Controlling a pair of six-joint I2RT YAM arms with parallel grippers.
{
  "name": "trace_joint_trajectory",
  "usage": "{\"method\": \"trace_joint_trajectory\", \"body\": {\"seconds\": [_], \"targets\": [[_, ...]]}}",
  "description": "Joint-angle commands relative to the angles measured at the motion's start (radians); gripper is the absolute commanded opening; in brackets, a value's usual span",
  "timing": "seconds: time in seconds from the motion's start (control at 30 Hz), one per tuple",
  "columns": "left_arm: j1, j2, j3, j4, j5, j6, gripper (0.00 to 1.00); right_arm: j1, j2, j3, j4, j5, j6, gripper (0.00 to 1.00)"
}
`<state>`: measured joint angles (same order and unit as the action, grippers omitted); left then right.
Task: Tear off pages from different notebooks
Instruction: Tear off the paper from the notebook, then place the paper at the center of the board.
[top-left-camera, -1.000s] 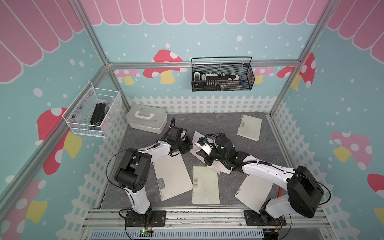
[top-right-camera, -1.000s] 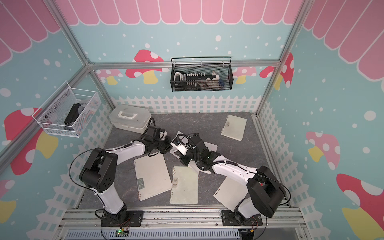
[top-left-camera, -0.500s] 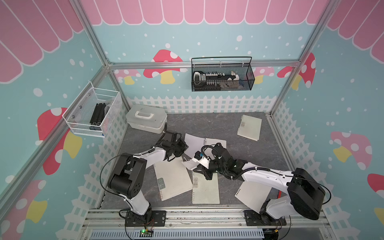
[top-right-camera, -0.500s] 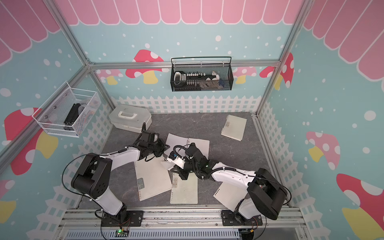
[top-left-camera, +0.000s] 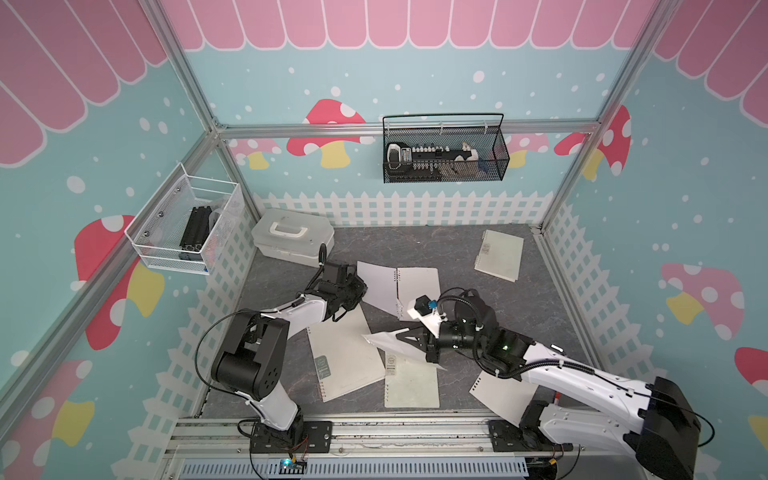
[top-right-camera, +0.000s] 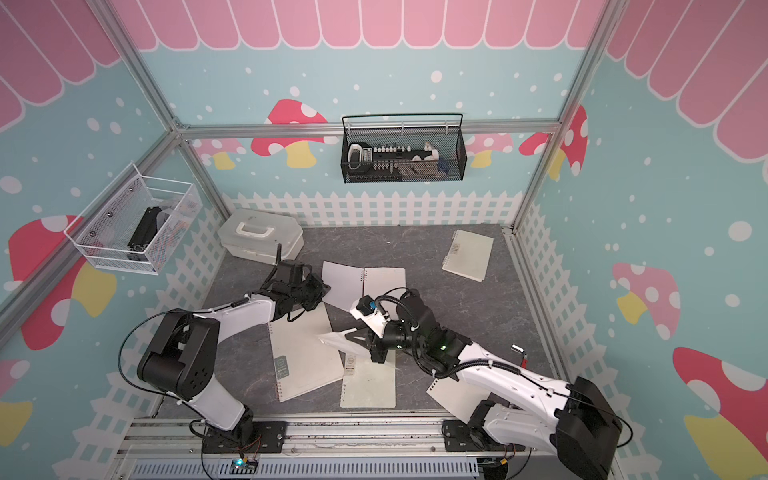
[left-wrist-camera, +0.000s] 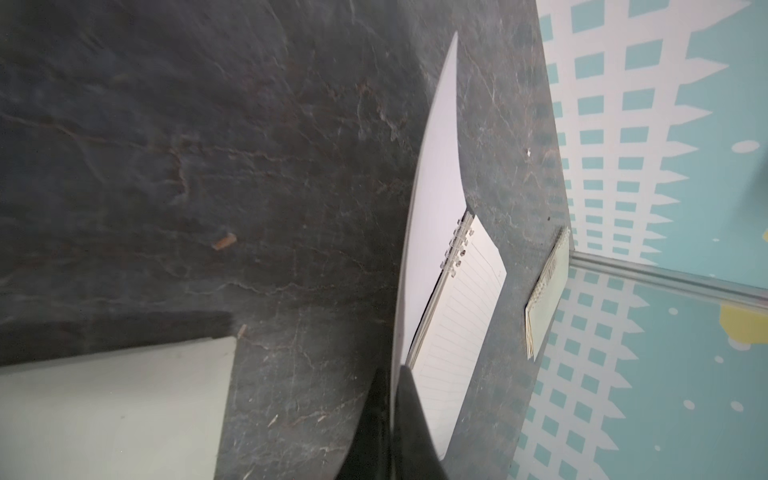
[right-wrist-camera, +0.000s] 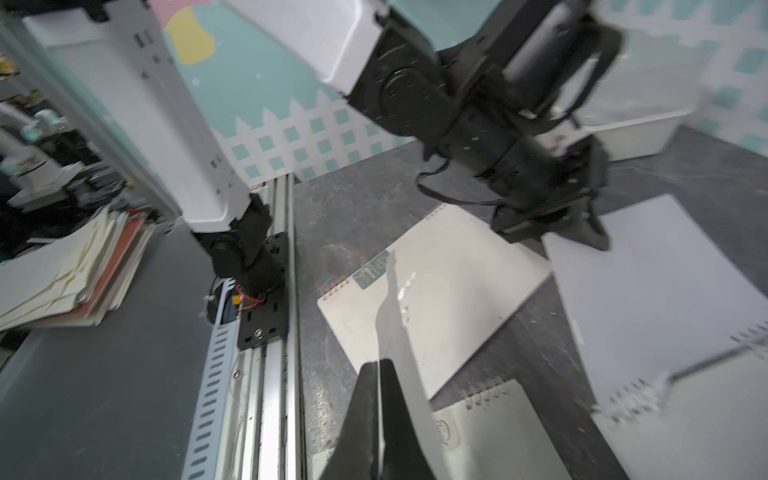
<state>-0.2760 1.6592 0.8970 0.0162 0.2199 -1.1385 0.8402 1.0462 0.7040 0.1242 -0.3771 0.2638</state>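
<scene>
We cannot read the grey label (top-left-camera: 321, 366) on the large notebook (top-left-camera: 349, 357); the right arm (top-left-camera: 582, 374) covers part of a loose page (top-left-camera: 498, 395), and in the right wrist view the open notebook (right-wrist-camera: 648, 299) is smeared by blur

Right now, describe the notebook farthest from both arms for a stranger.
Find the white picket fence at the back of the dark table. Near its right corner lies the notebook, closed. It alone sits apart from the other notebooks.
</scene>
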Motion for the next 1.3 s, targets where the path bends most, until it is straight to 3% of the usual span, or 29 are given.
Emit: {"method": "trace_joint_trajectory", "body": {"seconds": [0.0, 0.07, 0.17, 0.37, 0.47, 0.53, 0.63, 0.8, 0.87, 1.03, 1.27], "targets": [[0.014, -0.033, 0.061, -0.049, -0.048, 0.052, 0.0, -0.094, -0.107, -0.011, -0.136, 0.406, 0.165, 0.0], [0.01, -0.03, 0.118, -0.121, -0.071, 0.113, 0.0, -0.219, -0.134, -0.032, -0.223, 0.537, 0.229, 0.0], [-0.007, -0.015, 0.215, -0.228, -0.135, 0.201, 0.0, -0.391, -0.068, -0.041, -0.292, 0.629, 0.257, 0.0], [-0.052, 0.081, 0.447, -0.46, -0.26, 0.35, 0.0, -0.683, 0.144, -0.034, -0.288, 0.499, 0.325, 0.0], [-0.063, 0.102, 0.463, -0.467, -0.273, 0.353, 0.0, -0.731, 0.19, -0.023, -0.338, 0.563, 0.346, 0.01], [-0.065, 0.116, 0.467, -0.468, -0.271, 0.354, 0.0, -0.767, 0.22, 0.001, -0.41, 0.621, 0.354, 0.19], [-0.068, 0.134, 0.473, -0.466, -0.259, 0.358, 0.0, -0.793, 0.241, 0.045, -0.525, 0.646, 0.364, 0.52], [-0.071, 0.136, 0.47, -0.459, -0.253, 0.363, 0.0, -0.79, 0.204, 0.085, -0.655, 0.595, 0.372, 0.79], [-0.071, 0.13, 0.468, -0.458, -0.252, 0.367, 0.0, -0.79, 0.157, 0.085, -0.717, 0.62, 0.39, 0.98], [-0.071, 0.123, 0.471, -0.455, -0.25, 0.372, 0.0, -0.719, 0.02, -0.009, -0.741, 0.509, 0.453, 0.99], [-0.071, 0.129, 0.46, -0.423, -0.226, 0.357, 0.0, -0.517, 0.018, -0.175, -0.664, 0.449, 0.732, 0.99]]}}
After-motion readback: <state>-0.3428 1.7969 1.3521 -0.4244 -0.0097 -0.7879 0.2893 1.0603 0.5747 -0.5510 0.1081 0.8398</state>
